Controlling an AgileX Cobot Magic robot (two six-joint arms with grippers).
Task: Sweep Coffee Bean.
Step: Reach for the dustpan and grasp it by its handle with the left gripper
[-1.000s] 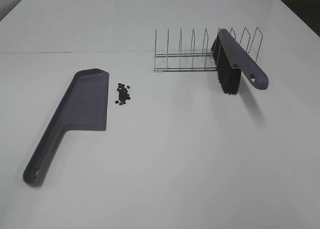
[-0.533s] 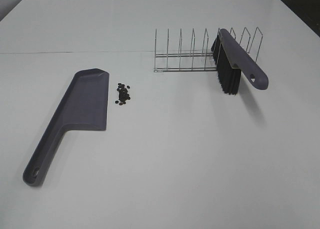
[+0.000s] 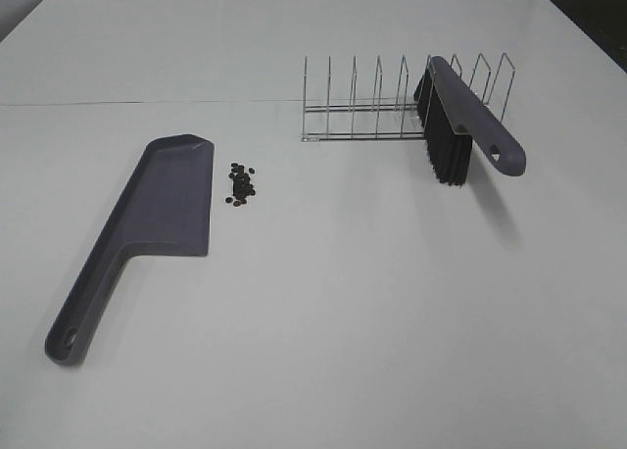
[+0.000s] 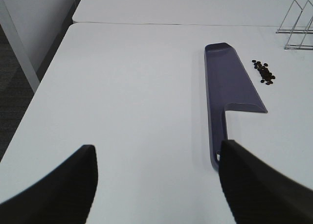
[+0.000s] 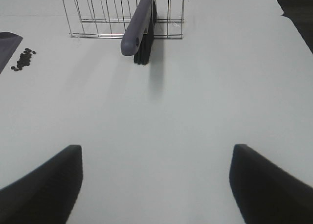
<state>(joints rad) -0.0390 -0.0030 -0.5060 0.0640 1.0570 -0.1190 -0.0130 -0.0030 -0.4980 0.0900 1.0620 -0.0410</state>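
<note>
A small heap of dark coffee beans (image 3: 240,183) lies on the white table just right of the purple-grey dustpan (image 3: 162,209). The dustpan lies flat, its handle toward the front left. The purple-grey brush (image 3: 460,125) rests in the wire rack (image 3: 392,106), bristles down, handle sticking out forward. The beans (image 4: 263,72) and dustpan (image 4: 227,84) show in the left wrist view, far ahead of the open, empty left gripper (image 4: 156,185). The brush (image 5: 139,23) and beans (image 5: 23,59) show in the right wrist view, far ahead of the open, empty right gripper (image 5: 156,185). Neither gripper appears in the high view.
The wire rack (image 5: 122,18) with several upright dividers stands at the back right of the white table (image 3: 343,302). The table's left edge and a dark floor (image 4: 14,101) show in the left wrist view.
</note>
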